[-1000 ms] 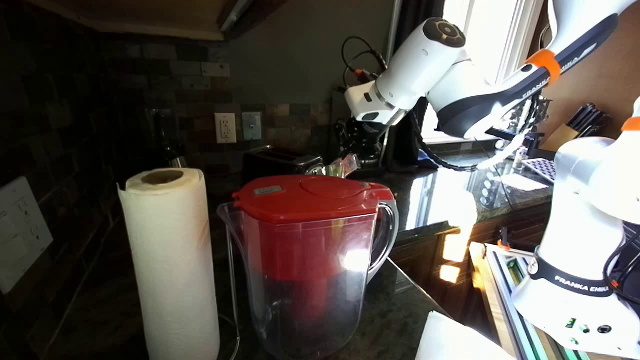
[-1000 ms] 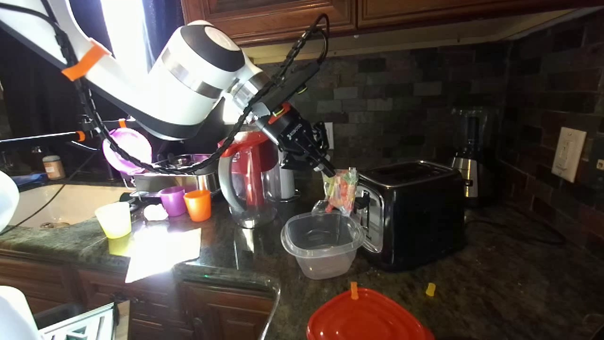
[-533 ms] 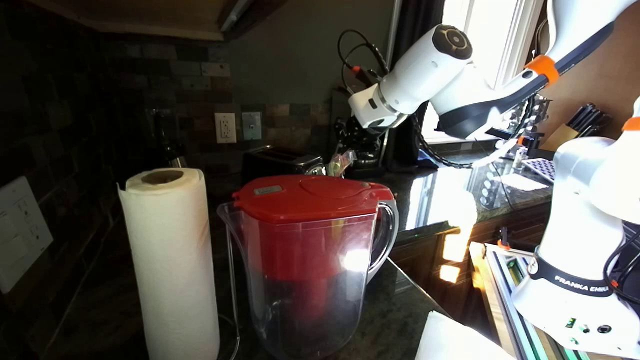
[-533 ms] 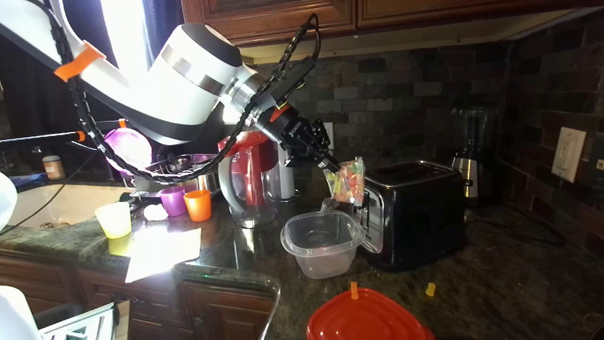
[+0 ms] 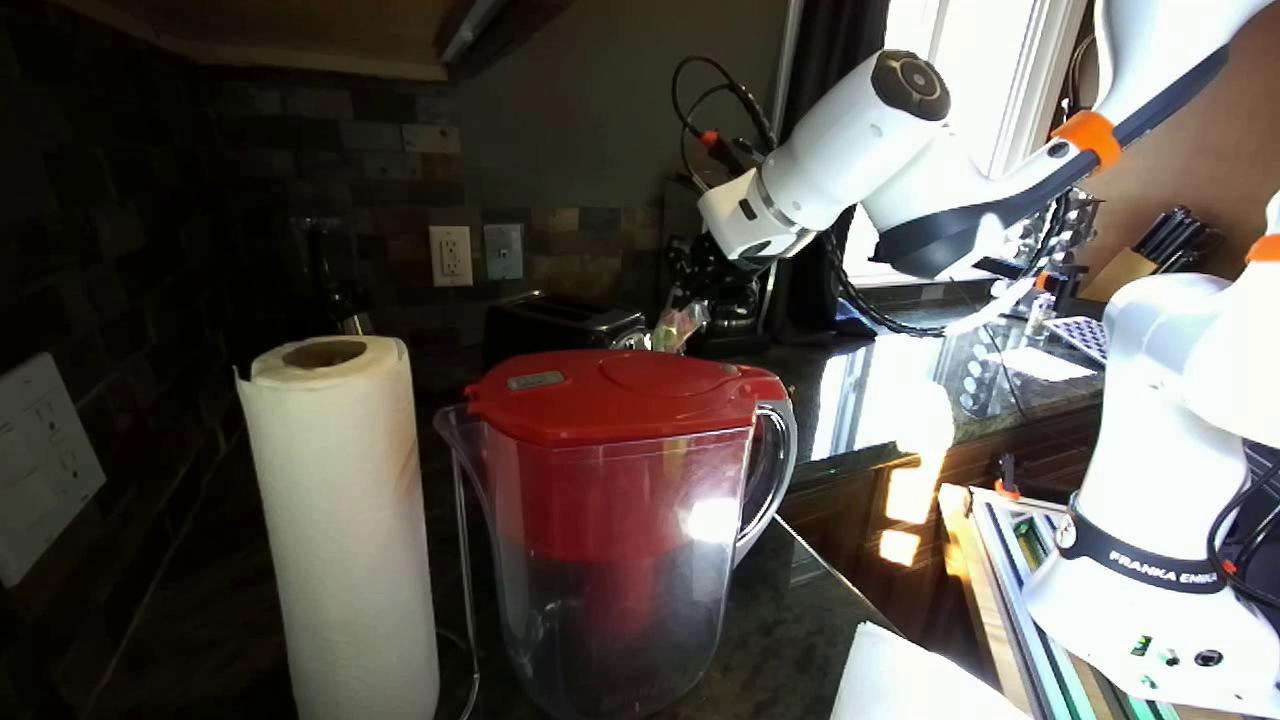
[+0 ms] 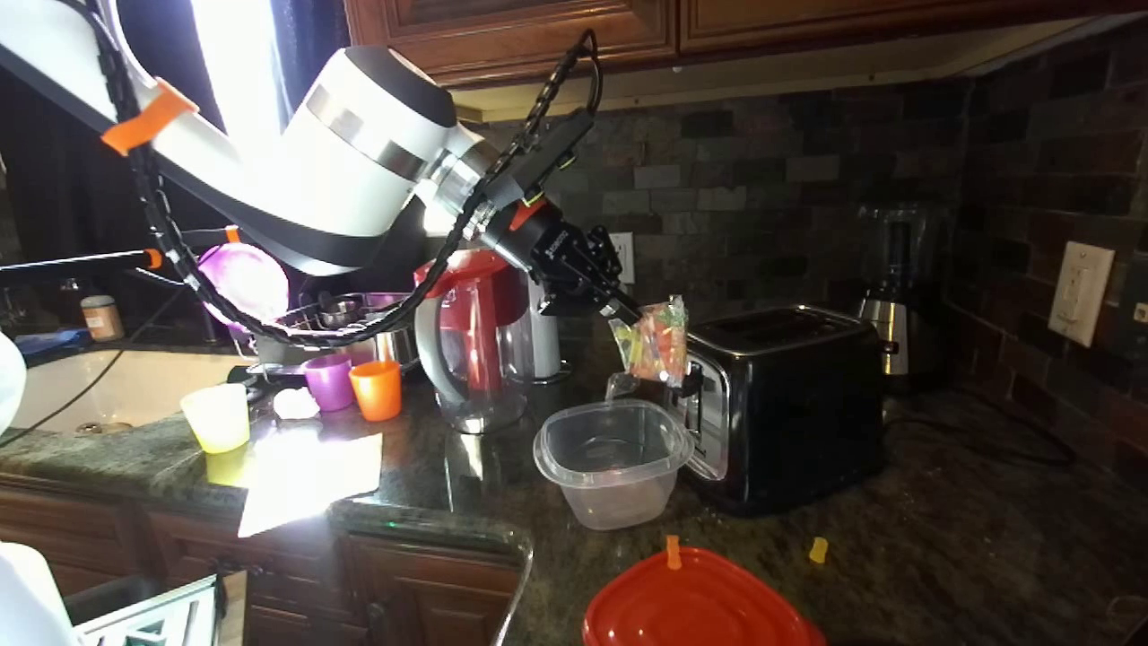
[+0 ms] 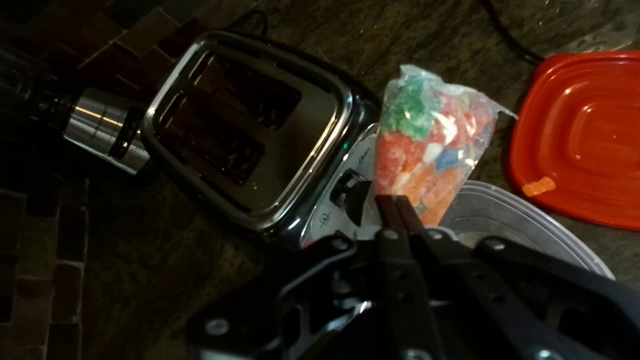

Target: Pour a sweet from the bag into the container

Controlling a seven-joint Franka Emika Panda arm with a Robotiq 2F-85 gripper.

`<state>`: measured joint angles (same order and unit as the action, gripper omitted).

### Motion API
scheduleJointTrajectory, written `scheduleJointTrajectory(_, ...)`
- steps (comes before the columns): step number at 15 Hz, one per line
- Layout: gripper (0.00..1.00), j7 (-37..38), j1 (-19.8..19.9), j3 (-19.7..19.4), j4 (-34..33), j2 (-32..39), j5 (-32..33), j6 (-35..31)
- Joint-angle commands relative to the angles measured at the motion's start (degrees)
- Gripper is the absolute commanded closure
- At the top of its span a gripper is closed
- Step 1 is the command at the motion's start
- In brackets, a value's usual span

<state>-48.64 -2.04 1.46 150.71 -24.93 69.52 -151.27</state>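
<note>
1. Gripper [image 7: 394, 199]: we find its jaws narrowed right down, pinching the candy bag [image 7: 430, 145] at its lower end as the wrist view shows it.
2. Candy bag: we note clear plastic, with green, red, orange and blue sweets [image 7: 413, 110] packed inside. In an exterior view it is held tilted in the air, higher than the far rim of the container [image 6: 619, 504]; whether it is over the mouth we cannot tell. A loose clear flap hangs from it toward that rim.
3. Container: we record clear plastic, standing upright on the dark countertop [image 6: 978, 529], mouth up, just beside the control face of the black toaster [image 6: 789, 422]. Contact between these two we cannot confirm. In the wrist view, gripper and bag hide part of its inside.
4. Red lid [image 6: 700, 610]: we see it lying on the countertop near the container, with an orange sweet [image 6: 674, 553] resting on its edge.
5. Yellow sweet [image 6: 818, 550]: we place it on the countertop, apart from both lid and toaster.
6. Pitcher [image 5: 615, 620]: we see it in both exterior views, red-topped and upright, with the paper towel roll [image 5: 345, 540] standing near it.
7. Yellow cup [image 6: 218, 422], purple cup [image 6: 328, 384] and orange cup [image 6: 377, 392]: we find all three on the countertop near the sink [image 6: 152, 372], the purple and orange ones side by side.
</note>
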Motion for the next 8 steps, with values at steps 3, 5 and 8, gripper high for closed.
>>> scheduleJointTrajectory(3, 1.00, -4.52, -3.25, -4.62, -0.26, 0.34, -12.05, 1.91)
scheduleJointTrajectory(5, 1.00, -5.88, -3.49, -5.88, -0.64, -0.20, -18.87, 4.15)
scheduleJointTrajectory(8, 1.00, -8.08, -3.56, -7.33, -1.94, -1.13, -28.89, 7.69)
